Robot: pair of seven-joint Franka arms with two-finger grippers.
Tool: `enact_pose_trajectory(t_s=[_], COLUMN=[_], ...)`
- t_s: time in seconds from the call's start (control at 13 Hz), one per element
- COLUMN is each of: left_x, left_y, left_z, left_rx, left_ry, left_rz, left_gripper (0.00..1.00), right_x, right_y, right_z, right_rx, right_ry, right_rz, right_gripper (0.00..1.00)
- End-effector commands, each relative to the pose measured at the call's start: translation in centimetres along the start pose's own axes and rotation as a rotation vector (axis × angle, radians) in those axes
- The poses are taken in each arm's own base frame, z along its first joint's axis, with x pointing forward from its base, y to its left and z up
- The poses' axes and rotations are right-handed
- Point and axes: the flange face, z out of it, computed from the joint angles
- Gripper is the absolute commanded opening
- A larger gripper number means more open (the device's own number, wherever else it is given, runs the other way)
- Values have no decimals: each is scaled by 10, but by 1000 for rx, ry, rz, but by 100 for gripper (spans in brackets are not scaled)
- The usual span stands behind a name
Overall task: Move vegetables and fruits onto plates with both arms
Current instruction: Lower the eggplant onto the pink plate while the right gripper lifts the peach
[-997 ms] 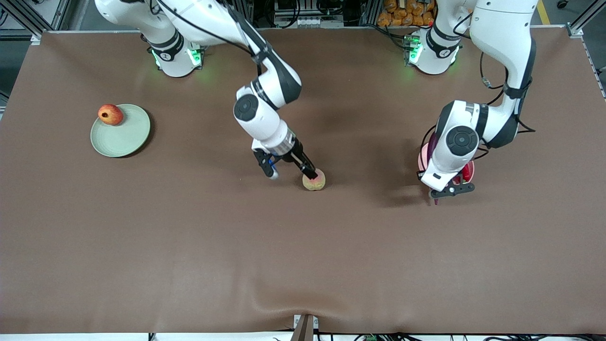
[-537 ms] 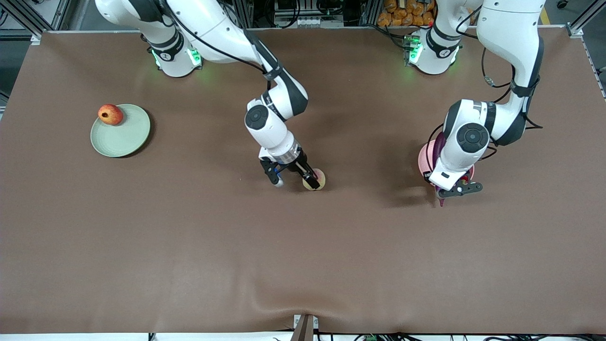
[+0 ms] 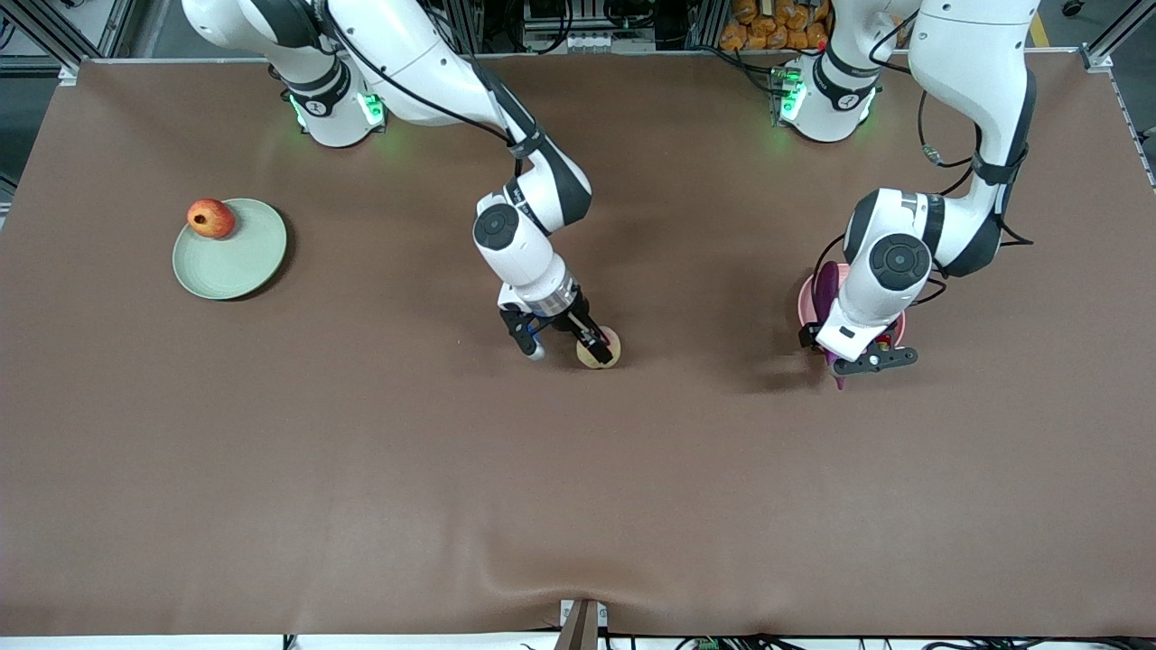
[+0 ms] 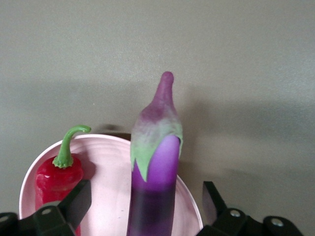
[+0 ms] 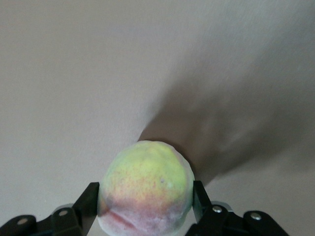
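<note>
The peach rests on the brown table mid-table. My right gripper is down at it, and both fingers press on the peach's sides. The purple eggplant lies on the pink plate with its green-capped stem end over the rim. The red chili lies beside it on the plate. My left gripper hovers over this plate, open, with its fingers wide apart on either side of the eggplant and not touching it. The apple sits on the green plate.
The green plate is toward the right arm's end of the table. The pink plate, mostly hidden under the left arm, is toward the left arm's end. Bare brown table cloth lies between them and nearer the front camera.
My right gripper has moved down and over the peach until its fingers flank it. My left gripper has shifted slightly over the pink plate.
</note>
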Motion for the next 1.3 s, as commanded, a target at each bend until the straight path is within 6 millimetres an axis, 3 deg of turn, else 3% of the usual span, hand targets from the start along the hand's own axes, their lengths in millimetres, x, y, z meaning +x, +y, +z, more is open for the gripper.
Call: enact_pose_trajectory(t_s=[0.0,0.15,0.31,0.46,0.61,0.84,0.92,1.23], left_x=[-2,2,5,9,11,20,26,36], left_y=[-4,-5,-7,-9,-20,-39,-54,-96], left_z=[-19,-34,-56,-80,-119,-177,-192,-277], left_rx=[-7,-22,-42,-64,-72,-54,-56,-94], left_ry=[27,53,87,127,136,69,44,-33], left_rz=[19,13,4,-5,-18,38,45,162], left_gripper=[100,100,100,100,100,100,100,100], right_x=[12,27,66,107,145,192,214,330], right_y=[-27,-24,-10,13,48,99,122,223], right_z=[-79,-129,-179,-235,-273,-308,-311,-339], right_rx=[-110,-243,-358,-388,-422,-537,-568,-551], right_ry=[-39,-87,-150,-212,-260,-257,-274,-372], right_rz=[-6,-77,-154,-243,-353,-469,-492,-658], right_gripper=[0,0,0,0,0,0,0,0])
